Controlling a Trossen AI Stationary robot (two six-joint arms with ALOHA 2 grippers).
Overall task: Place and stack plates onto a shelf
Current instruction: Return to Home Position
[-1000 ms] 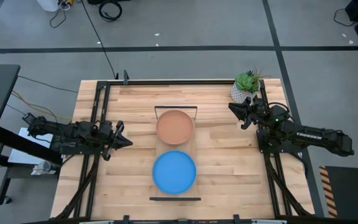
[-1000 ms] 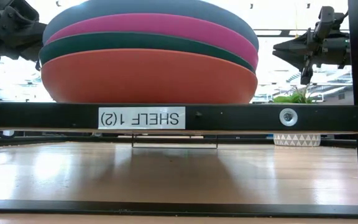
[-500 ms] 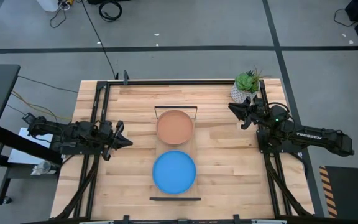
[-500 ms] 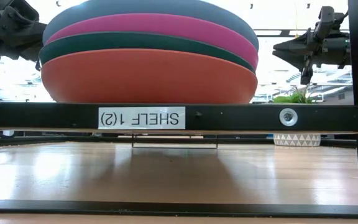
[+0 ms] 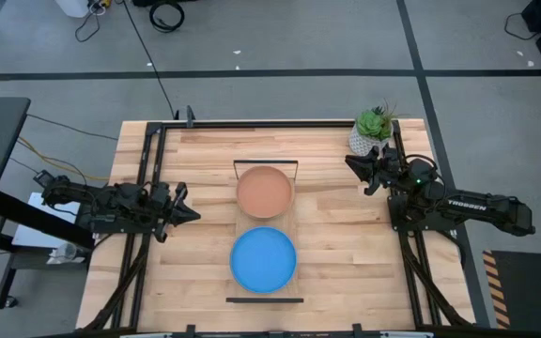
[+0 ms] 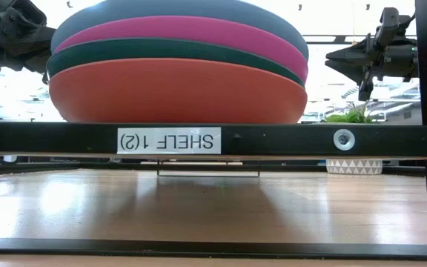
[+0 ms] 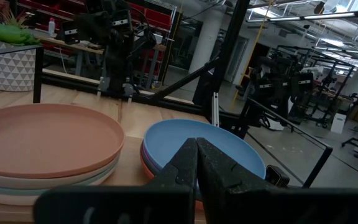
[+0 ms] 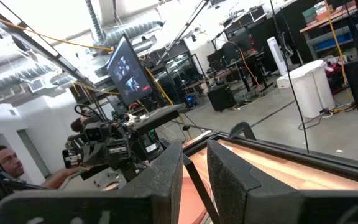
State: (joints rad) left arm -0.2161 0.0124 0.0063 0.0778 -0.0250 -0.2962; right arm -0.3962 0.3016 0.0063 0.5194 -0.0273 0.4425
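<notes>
The shelf lies along the middle of the table, its black wire end close in the low view. Two stacks of plates rest on its board. The far stack is topped by the terracotta brown plate, over cream and grey ones. The near stack is topped by the blue plate, with magenta, dark teal and orange beneath. My left gripper hovers left of the shelf, shut and empty. My right gripper hovers right of the far stack, slightly open and empty.
A potted green plant stands at the table's far right corner, just behind my right gripper. Black frame rails run along the table's left and right sides. A person sits beyond the table in the right wrist view.
</notes>
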